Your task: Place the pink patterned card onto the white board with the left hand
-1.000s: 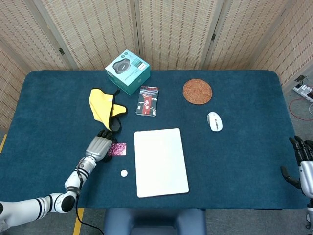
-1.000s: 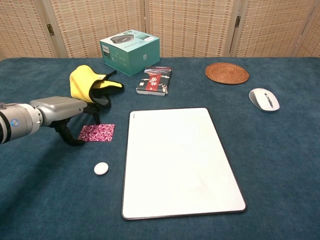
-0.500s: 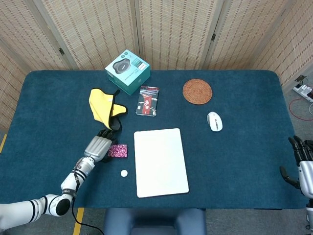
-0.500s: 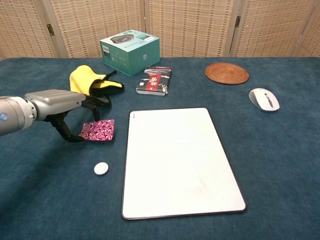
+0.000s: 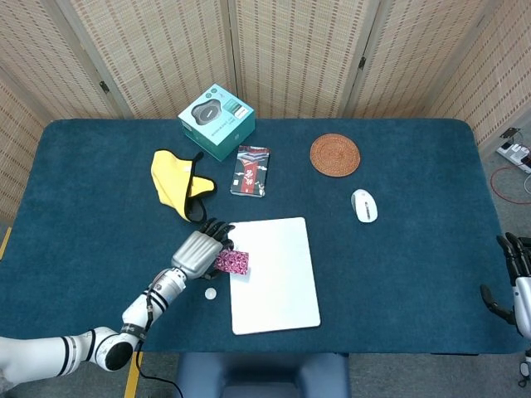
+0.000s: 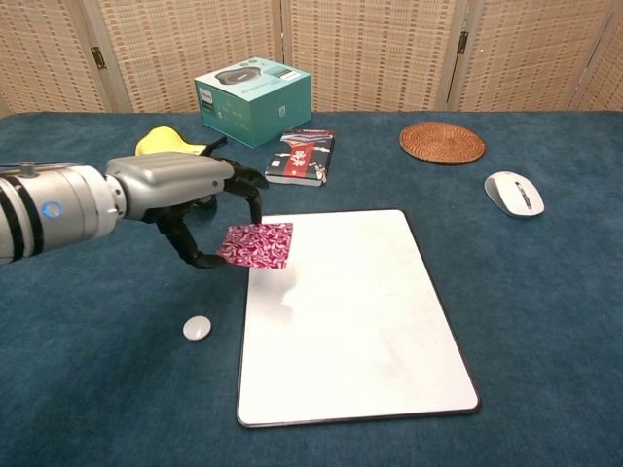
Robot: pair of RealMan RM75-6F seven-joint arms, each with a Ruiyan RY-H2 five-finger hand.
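1. One card in play: the left hand is pinching the pink patterned card by its left edge between thumb and fingers, lifted clear of the blue table.
2. Card is hanging over the near-left edge of the white board; in the head view roughly half of the card is overlapping the board's left margin, the rest is over the cloth.
3. Card's long axis is running left-right, slightly tilted; board's long axis is running front-back.
4. Key relation: open board surface is lying to the right of the hand, so the release probably needs a short further carry rightward, then a lowering.
5. Right hand is sitting at the far right table edge, well apart from the board; fingers look empty and apart.
6. Small white round object is lying on the cloth just left of the board, below the hand. Risk judged: card landing half off the board edge.
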